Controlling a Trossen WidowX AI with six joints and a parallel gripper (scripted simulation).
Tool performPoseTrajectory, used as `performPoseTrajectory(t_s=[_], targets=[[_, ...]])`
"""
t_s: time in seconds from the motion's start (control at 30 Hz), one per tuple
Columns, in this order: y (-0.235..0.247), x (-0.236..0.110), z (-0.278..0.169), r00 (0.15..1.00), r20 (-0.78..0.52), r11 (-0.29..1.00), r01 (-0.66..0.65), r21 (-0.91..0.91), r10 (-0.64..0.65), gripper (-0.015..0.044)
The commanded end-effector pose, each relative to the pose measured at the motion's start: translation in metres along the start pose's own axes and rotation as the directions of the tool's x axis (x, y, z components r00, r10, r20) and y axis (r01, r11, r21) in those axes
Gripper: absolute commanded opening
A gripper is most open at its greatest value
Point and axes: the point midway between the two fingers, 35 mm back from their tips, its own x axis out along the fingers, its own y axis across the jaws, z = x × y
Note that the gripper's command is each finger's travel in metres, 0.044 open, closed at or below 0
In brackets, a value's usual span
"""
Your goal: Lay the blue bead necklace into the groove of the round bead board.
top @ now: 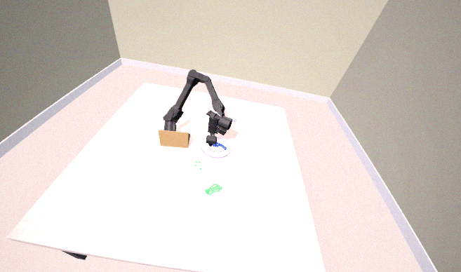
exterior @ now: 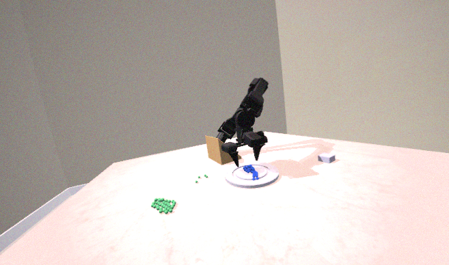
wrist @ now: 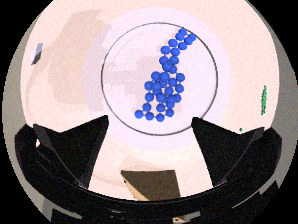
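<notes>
Hovering just above the round bead board [exterior: 266, 180], your gripper [exterior: 246, 159] is spread wide and empty. The blue bead necklace [wrist: 164, 83] lies bunched on the board's middle, directly below the fingers, trailing toward the far rim, not in the groove.

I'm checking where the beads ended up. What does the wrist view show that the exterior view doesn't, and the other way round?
Only the wrist view shows from above how the blue bead necklace lies: bunched inside the board's inner circle, one strand trailing toward its edge. Only the exterior view shows the whole arm, the brown box, the grey block and the green bead pile in full. Both show the round bead board and the open pincer, empty above the beads.
</notes>
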Motion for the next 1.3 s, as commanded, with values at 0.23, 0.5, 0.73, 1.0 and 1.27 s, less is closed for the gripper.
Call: performPoseTrajectory(t_s=[0.23,0.5,0.73,1.0,1.27], targets=[[0.000,-0.001,0.000,1.000,0.000,1.000,0.003,-0.002,-0.003,0.0440],[0.003,-0.007,0.000,1.000,0.000,0.943,0.003,0.333,-0.003,0.0309],[0.010,-0.020,0.001,1.000,0.000,0.512,0.002,0.859,-0.003,0.0125],[0.013,-0.025,0.001,1.000,0.000,0.291,0.001,0.957,-0.003,0.0120],[0.013,-0.013,0.001,1.000,0.000,0.291,0.001,0.957,-0.003,0.0120]])
